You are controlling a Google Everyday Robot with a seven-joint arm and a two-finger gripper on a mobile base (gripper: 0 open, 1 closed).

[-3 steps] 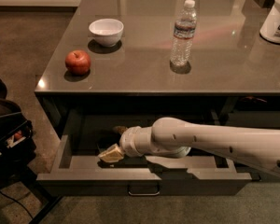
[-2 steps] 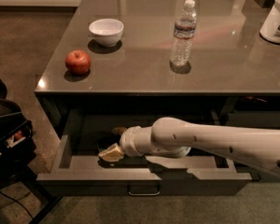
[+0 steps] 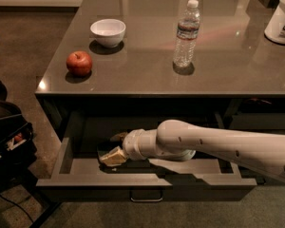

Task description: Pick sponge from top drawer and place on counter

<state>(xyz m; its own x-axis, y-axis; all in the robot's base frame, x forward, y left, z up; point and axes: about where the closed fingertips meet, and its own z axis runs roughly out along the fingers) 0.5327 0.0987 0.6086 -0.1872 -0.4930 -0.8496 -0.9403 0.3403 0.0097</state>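
The drawer (image 3: 85, 182) is pulled out below the counter (image 3: 142, 72), and its loop handle (image 3: 146, 197) is seen at the middle of the front. 1 white arm (image 3: 228, 146) is stretched in from the right, low over the drawer floor. The gripper (image 3: 115, 147) is placed inside the drawer, in its left half, pointed towards the left wall and kept below the counter's edge.

The sponge (image 3: 108, 154) is seen at the gripper's tip, on the drawer floor near the front left corner: a dark patch with a pale yellow edge. It is partly hidden by the gripper. Whether it is touched or gripped cannot be told, and whether the gripper is open or closed cannot be told either.

4 things are set on the counter. 1 red apple (image 3: 79, 63) is placed near the front left corner. 1 white bowl (image 3: 108, 32) is set just behind it, apart from it. 1 clear water bottle (image 3: 185, 33) is stood upright near the middle, with its cap on. 1 white tub (image 3: 281, 20) is cut off by the right edge. A black object (image 3: 9, 137) is seen on the floor to the left of the drawer.
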